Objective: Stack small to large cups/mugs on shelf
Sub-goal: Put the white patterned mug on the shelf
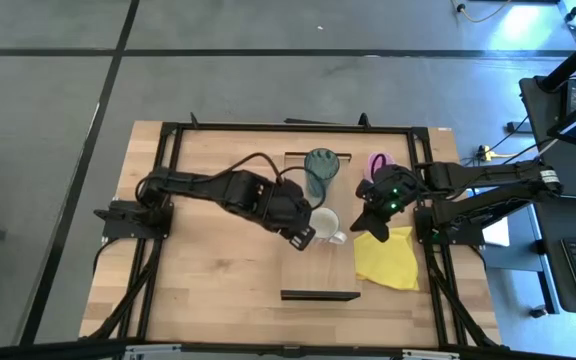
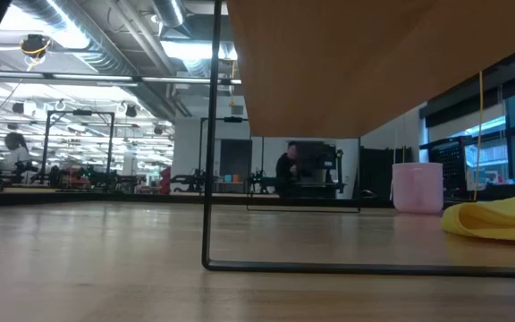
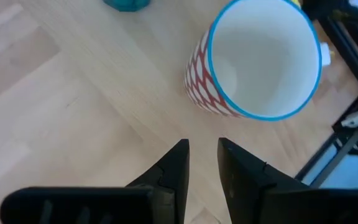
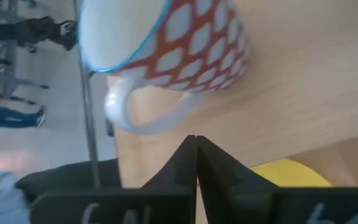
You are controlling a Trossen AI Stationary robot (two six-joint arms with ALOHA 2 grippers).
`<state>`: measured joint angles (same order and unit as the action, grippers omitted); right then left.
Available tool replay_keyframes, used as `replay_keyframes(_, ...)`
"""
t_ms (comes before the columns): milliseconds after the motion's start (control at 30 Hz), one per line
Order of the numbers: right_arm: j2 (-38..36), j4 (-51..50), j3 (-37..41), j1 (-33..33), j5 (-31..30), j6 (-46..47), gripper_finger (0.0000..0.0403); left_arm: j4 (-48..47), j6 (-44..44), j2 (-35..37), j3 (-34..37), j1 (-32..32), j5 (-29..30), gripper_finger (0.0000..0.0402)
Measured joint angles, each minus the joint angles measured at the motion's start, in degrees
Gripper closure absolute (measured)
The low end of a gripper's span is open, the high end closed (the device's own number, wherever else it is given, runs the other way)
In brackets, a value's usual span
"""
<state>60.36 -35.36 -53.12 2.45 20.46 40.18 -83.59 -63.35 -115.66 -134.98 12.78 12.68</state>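
No writing shows; left gripper [image 3: 202, 158] slightly parted beside white mug [image 3: 260, 59], right gripper [image 4: 196, 155] pressed together.

White mug [image 3: 253, 62] bears a red lattice pattern and blue rim; teal tumbler [image 1: 320, 168] at its twelve o'clock; pink mug [image 2: 417, 187]; yellow cloth [image 1: 388, 256].

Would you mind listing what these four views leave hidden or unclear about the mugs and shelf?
- Pink mug: high view, mostly covered by the right end effector and its arm.
- Patterned mug: left wrist view, base hidden by its own body.
- Same mug, right wrist view: top cut off by the frame edge.
- Shelf: low view shows only its underside; nothing on top visible.
- Teal tumbler: left wrist view, cropped to a sliver.
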Motion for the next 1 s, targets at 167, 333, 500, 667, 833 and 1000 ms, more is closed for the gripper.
replay_keyframes(167,0.00,6.22,0.00,0.78,0.67,1.30,0.0392,0.00,-0.79,-0.03,0.00,0.80,3.09,0.0324)
replay_keyframes(333,0.00,10.72,-0.02,0.77,0.66,2.76,0.0392,0.43,-0.50,-0.04,0.73,0.10,3.22,0.0324)
replay_keyframes(500,0.00,10.00,0.00,0.80,0.26,3.02,0.0392,0.99,0.29,-0.17,4.35,-0.21,3.25,0.0324)
replay_keyframes(667,0.19,9.91,-0.01,0.81,-1.83,3.05,0.0392,5.05,0.99,-0.24,7.94,-0.46,2.87,0.0324)
replay_keyframes(833,2.19,9.93,-0.02,0.80,-2.34,3.05,0.0392,5.37,1.59,-0.20,8.17,-0.44,2.95,0.0324)
replay_keyframes(1000,4.66,10.62,0.00,0.80,-2.35,2.98,0.0392,5.33,1.62,-0.20,8.17,-0.50,3.11,0.0324)
